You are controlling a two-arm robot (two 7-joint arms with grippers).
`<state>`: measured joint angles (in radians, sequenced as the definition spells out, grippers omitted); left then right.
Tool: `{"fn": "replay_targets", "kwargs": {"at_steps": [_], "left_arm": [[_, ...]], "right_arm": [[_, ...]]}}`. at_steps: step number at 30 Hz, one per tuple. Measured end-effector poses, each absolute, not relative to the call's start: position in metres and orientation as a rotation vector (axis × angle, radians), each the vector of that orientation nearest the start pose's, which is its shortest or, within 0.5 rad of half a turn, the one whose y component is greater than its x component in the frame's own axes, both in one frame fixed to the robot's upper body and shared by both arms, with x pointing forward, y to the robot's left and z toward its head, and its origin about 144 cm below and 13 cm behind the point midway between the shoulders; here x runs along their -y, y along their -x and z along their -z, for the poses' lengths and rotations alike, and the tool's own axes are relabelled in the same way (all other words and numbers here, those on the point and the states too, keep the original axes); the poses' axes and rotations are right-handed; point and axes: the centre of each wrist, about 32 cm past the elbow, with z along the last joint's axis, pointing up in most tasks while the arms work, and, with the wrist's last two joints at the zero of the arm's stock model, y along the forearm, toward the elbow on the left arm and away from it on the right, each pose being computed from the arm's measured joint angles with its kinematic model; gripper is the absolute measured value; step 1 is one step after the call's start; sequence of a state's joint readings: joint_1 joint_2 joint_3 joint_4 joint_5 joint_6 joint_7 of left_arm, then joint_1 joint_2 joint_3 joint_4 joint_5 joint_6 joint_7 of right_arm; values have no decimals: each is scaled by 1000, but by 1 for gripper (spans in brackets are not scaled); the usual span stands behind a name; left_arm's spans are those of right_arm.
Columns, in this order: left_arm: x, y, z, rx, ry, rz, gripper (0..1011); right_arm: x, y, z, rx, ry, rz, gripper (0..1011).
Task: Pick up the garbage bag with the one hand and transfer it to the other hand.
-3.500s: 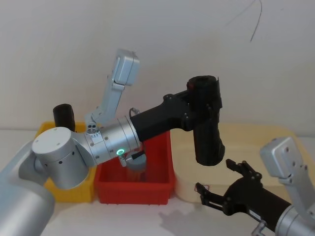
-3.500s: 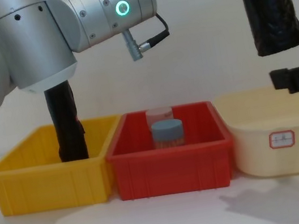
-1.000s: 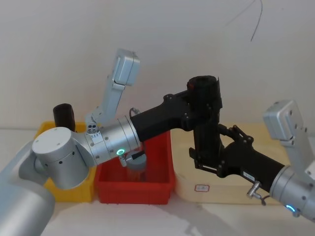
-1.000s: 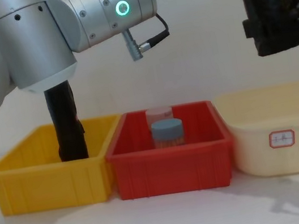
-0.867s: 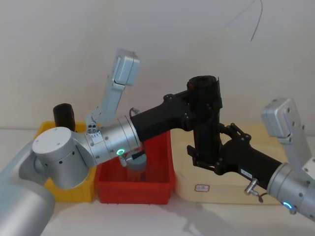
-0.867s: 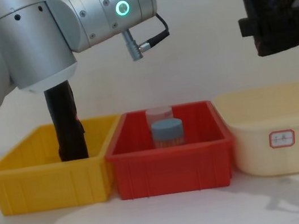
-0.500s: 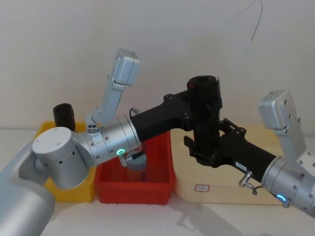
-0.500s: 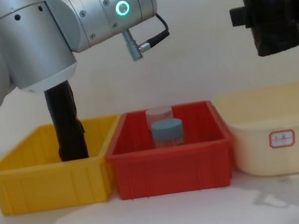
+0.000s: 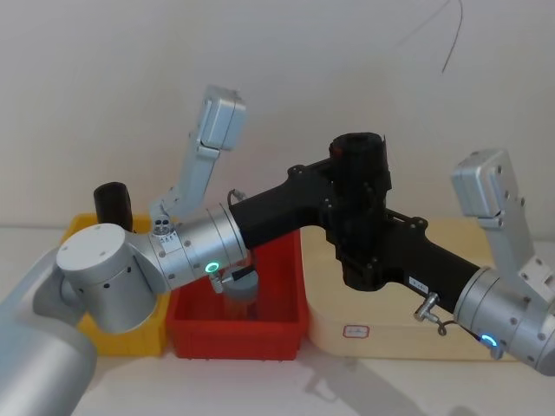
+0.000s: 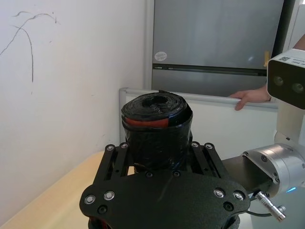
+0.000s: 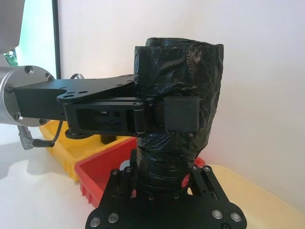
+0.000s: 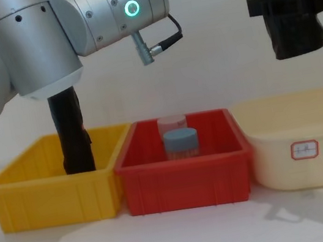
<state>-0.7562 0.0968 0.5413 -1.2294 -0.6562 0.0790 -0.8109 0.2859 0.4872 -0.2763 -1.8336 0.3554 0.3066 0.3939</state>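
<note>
garbage bag (image 11: 176, 71), the glossy black rolled plastic cylinder, hangs upright, clamped near its top by the black slim-fingered left gripper (image 9: 357, 195). right gripper (image 9: 362, 256) sits just below, straddling the lower half; can't tell if it's biting yet. i'd squeeze firmly there before the left lets go.

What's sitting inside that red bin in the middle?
A jar with a blue-grey lid, and a clear container behind it. Seen from the chest, the front wall of the red bin hides their bases.

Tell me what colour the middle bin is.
The middle bin is red; the chest view shows it best.
</note>
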Motion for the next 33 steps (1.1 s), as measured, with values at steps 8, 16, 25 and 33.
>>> {"fn": "replay_targets", "kwargs": {"at_steps": [8, 16, 25, 33], "left_arm": [[-108, -610, -1317, 42, 287, -231, 536], [-108, -610, -1317, 42, 286, -231, 752], [-108, -610, -1317, 42, 286, -231, 989], [-109, -610, -1317, 42, 286, -231, 1002]], "right_arm": [[251, -492, -1306, 204, 96, 858, 478], [252, -492, -1308, 208, 92, 859, 477], [257, -496, -1307, 207, 89, 863, 477], [271, -503, -1303, 196, 93, 885, 477]]}}
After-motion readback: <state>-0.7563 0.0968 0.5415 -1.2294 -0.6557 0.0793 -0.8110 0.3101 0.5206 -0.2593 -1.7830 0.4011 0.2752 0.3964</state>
